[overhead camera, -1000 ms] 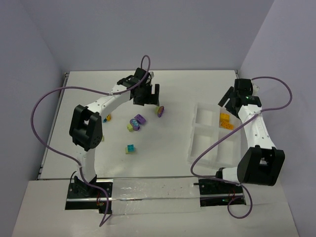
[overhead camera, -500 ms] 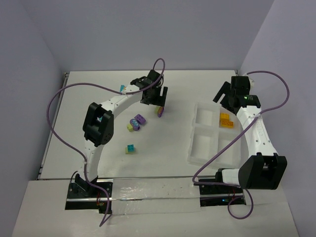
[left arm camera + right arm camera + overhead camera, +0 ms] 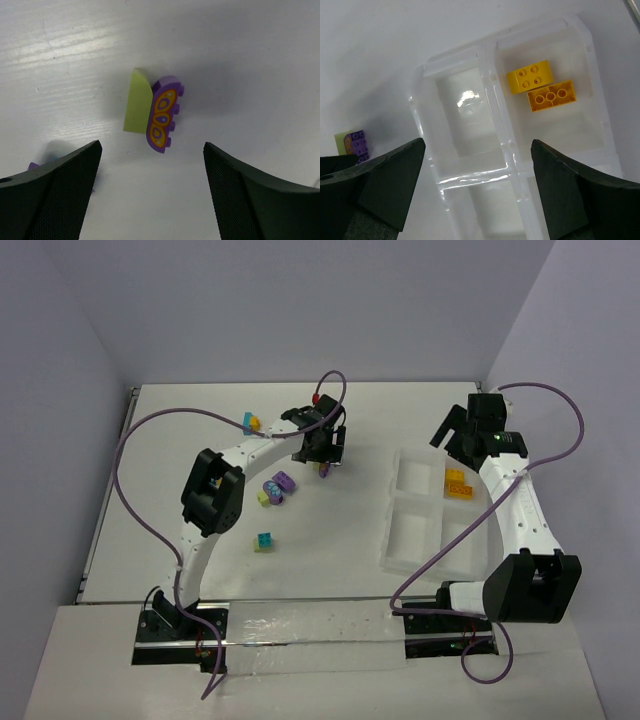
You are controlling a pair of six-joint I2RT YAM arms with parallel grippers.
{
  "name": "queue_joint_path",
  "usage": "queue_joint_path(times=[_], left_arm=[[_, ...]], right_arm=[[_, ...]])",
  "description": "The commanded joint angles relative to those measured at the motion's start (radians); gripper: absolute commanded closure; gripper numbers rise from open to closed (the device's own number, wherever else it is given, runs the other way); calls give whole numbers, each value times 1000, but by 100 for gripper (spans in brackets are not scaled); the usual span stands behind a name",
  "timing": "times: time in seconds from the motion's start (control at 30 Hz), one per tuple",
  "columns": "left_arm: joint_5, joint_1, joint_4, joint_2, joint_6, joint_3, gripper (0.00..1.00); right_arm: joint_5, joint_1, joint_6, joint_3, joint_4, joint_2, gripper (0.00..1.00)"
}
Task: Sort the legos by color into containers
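the left gripper point(image 3: 151, 146) is hovering with its jaws standing wide apart, straddling but not touching a purple brick point(image 3: 162, 112) that is lying on its side, joined to a lime piece point(image 3: 137, 107), on the bare table point(image 3: 240, 60). the right gripper point(image 3: 477, 145) is hanging above the tray point(image 3: 487, 100), likewise spread and holding nothing. as for progress, only two orange-yellow bricks point(image 3: 540, 85) are sitting in the tray, side by side in its far right compartment; the far left one is showing empty. out on the table, a purple and lime cluster point(image 3: 275, 488), a teal and lime pair point(image 3: 264, 541) and a teal and orange piece point(image 3: 249, 422) are waiting well apart from the tray, so most of the sorting is looking undone, and the joined pairs are probably needing splitting first. the near compartments are being partly covered by the right arm from above and cut off in the wrist view, so their contents are staying uncertain, and the left arm may be hiding further bricks.
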Motion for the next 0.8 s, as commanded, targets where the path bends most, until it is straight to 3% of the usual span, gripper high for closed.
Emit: queue_joint_path(times=[0.0, 0.2, 0.3, 0.77], left_arm=[[-40, 1, -1, 36, -16, 79, 3], [-45, 3, -30, 126, 34, 183, 1], [-63, 3, -17, 147, 44, 192, 5], [-77, 4, 10, 102, 96, 154, 58]], right_arm=[[-4, 11, -10, 56, -3, 6, 6], [-10, 14, -5, 50, -3, 9, 6], [-15, 17, -1, 50, -1, 9, 6], [-83, 22, 4, 103, -18, -5, 5]])
